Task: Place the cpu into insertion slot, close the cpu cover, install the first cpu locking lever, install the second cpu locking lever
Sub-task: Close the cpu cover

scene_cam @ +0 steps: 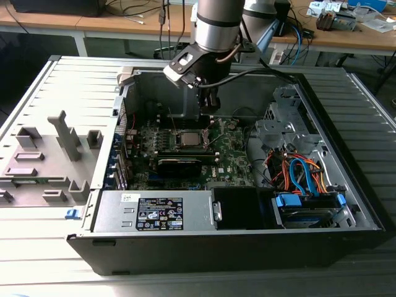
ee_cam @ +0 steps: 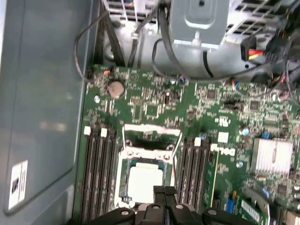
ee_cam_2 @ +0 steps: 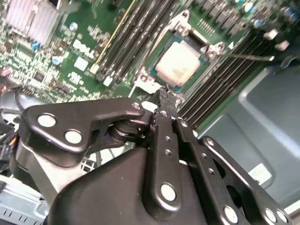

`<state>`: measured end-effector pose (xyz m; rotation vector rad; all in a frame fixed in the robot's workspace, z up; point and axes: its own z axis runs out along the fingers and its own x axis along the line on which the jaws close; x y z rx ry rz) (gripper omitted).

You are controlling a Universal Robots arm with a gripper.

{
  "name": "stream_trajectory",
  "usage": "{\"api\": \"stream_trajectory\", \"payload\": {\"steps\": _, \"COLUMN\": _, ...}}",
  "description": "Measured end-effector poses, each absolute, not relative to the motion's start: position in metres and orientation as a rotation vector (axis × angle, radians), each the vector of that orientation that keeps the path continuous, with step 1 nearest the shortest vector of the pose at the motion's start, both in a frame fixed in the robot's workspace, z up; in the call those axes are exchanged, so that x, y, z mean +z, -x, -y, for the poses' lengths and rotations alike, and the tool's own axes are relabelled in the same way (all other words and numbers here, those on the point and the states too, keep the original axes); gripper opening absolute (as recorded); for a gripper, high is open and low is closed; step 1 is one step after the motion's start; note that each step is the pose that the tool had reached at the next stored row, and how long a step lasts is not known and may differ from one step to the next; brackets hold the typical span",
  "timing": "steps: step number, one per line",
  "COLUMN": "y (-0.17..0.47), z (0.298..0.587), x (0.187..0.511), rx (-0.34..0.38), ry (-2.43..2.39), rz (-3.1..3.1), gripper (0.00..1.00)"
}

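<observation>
The cpu [ee_cam: 145,180], a square silvery chip [ee_cam_2: 178,63], lies flat in the insertion slot [ee_cam: 122,187] on the green board. The cpu cover [ee_cam: 152,127], a thin silver frame, looks hinged up off the chip on the side away from my fingers. A thin metal locking lever [ee_cam_2: 248,57] sticks out beside the socket. My gripper [ee_cam_2: 166,96] is shut with nothing between its fingers. Its tips hover well above the socket. In the exterior view the gripper [scene_cam: 209,106] hangs inside the case, above the socket [scene_cam: 187,137].
Black memory slots [ee_cam: 98,173] flank the socket on both sides. A finned heatsink [ee_cam: 272,157] sits on the board. The case's grey wall [ee_cam: 42,108] is close by. A drive cage with orange and blue cables [scene_cam: 303,176] and a power supply [scene_cam: 154,210] fill the case's front.
</observation>
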<state>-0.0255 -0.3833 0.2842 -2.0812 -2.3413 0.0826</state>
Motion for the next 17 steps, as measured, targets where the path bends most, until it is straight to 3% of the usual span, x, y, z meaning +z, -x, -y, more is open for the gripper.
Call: {"api": "stream_trajectory", "payload": {"steps": 17, "y": -0.037, "z": 0.381, "x": 0.278, "rx": 0.088, "ry": 2.079, "rz": 2.338, "gripper": 0.11}}
